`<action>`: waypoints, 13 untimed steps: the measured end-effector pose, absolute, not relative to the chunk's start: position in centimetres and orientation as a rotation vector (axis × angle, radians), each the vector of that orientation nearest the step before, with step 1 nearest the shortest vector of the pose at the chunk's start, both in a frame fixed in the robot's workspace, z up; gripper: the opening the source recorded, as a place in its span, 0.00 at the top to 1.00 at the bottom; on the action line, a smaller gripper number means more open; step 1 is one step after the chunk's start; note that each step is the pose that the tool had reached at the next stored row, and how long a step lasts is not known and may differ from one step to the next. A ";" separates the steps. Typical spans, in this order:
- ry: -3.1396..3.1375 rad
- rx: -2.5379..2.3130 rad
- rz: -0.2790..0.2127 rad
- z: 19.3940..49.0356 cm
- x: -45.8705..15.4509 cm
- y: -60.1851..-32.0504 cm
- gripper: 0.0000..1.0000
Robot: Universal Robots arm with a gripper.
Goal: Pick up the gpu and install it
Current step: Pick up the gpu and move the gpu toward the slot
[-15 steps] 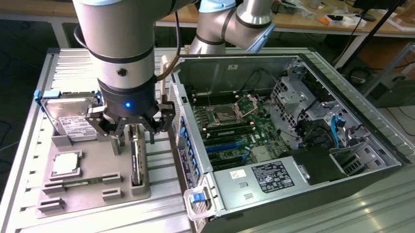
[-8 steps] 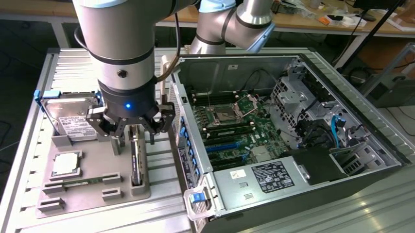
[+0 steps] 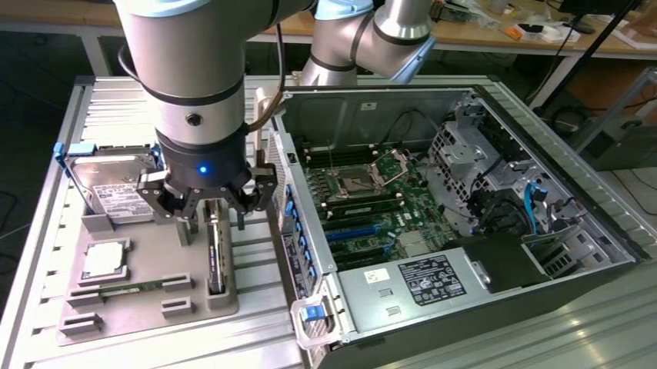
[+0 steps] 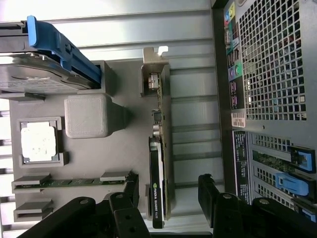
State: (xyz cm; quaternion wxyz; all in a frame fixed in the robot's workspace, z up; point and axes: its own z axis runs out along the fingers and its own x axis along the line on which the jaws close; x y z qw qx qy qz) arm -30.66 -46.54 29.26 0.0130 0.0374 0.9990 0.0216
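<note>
Grey plastic is what the loose parts rest on here: a moulded tray [image 3: 154,250] at nine o'clock from the open computer case [image 3: 613,231] in the exterior view. The gpu [image 3: 215,257] stands on its thin edge in a slot along the tray's three o'clock side, bracket end toward twelve. The gripper [image 3: 211,206] hangs right over it with its jaws apart, one on either flank of the card and clamped on nothing.

From the wrist view the gpu [image 4: 159,168] looks nearer one jaw of the gripper [image 4: 168,183] than the other. I'd worry that the closer one would meet the card first and tip or twist it in its slot.

The tray also holds a hard drive [image 3: 113,188] at twelve, a processor chip [image 3: 105,260] in a square pocket, and a memory stick [image 3: 128,288] at six. Inside the case lies the motherboard [image 3: 375,204], its blue card slots [image 3: 349,228] bare.
</note>
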 end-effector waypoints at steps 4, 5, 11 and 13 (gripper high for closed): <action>3.113 0.116 0.067 29.1 -30.7 -46.5 0.40; 3.113 0.116 0.067 29.1 -30.7 -46.5 0.40; 3.113 0.116 0.067 28.9 -30.7 -46.5 0.40; 3.113 0.116 0.067 28.8 -30.7 -46.5 0.40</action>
